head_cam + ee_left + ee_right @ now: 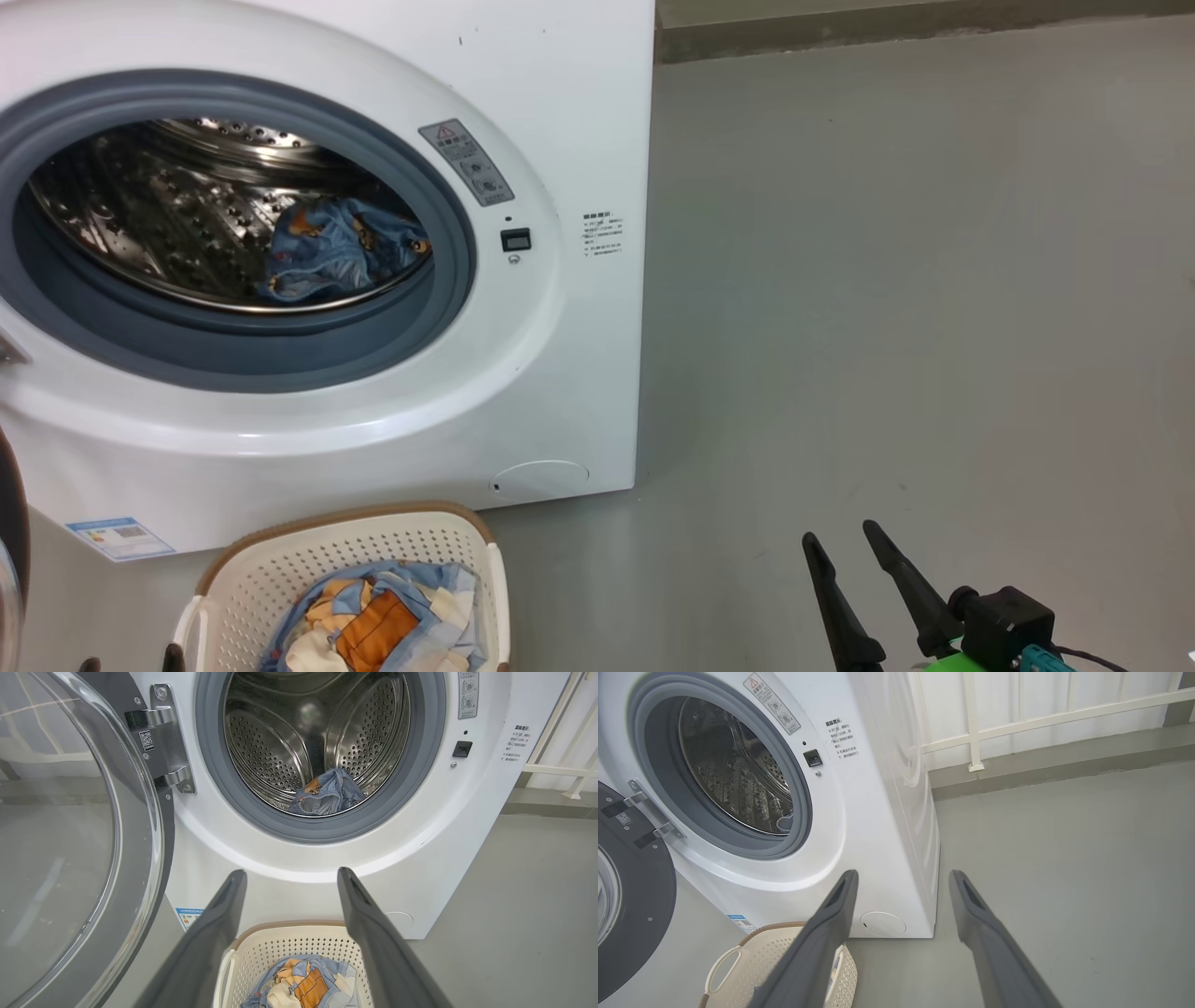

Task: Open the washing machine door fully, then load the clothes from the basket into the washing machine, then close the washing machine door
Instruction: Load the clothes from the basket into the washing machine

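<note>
The left gripper [292,871] is seen with its fingers spread wide and nothing held between them. It is framed above the basket [280,947], and no contact can be made out. The right gripper [904,872] is likewise spread wide and empty, and is set over bare grey floor [1064,858] at the lower right of the head view.

In the basket, at the bottom centre of the left wrist view, a heap of clothes [303,982] is shown: light-blue, cream and orange. One light-blue printed garment [327,795] is already lodged at the front lip of the perforated steel drum [280,746].

The washing machine door [70,835] is swung wide open at the left of the frame and is carried on its metal hinge [166,732]. The washing machine [560,355] is placed just behind the basket. Open floor is left to the right of both.
</note>
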Controlling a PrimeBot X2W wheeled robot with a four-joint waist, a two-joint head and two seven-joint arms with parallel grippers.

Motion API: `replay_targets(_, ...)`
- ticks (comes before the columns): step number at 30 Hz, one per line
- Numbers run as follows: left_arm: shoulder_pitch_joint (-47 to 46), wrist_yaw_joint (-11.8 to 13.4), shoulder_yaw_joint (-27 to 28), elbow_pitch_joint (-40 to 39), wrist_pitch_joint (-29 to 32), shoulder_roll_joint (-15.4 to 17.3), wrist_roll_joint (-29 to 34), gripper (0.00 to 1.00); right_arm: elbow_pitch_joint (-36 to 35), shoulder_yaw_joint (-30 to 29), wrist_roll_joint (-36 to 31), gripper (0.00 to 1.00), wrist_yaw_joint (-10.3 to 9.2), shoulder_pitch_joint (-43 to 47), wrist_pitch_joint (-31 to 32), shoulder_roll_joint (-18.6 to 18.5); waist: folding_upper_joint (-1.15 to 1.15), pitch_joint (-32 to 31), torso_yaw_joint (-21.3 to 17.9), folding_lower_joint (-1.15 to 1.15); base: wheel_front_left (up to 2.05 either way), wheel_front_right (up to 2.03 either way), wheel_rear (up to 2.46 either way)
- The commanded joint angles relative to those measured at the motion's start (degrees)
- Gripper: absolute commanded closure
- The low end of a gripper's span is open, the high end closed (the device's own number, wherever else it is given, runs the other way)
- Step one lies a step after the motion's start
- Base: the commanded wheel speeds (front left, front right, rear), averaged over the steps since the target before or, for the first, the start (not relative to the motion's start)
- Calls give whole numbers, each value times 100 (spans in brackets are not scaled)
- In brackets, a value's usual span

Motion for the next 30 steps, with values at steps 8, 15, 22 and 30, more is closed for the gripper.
replay_targets(8,-217,27,-86,205,-29,197,-225,0,-249,136,67,0,16,-81,-28,-17,0,295,-30,0,0,0,0)
replay_targets(15,-526,27,-510,614,-29,604,-707,0,-461,194,47,0,16,-100,-28,-17,0,852,-125,0,0,0,0)
replay_targets(22,-902,27,-816,858,-29,1179,-1250,0,-819,261,-10,0,16,-142,-28,-17,0,1606,-266,0,0,0,0)
replay_targets(30,-1464,27,-1239,1365,-29,1771,-2006,0,-1206,418,-62,0,16,-214,-28,-17,0,2493,-506,0,0,0,0)
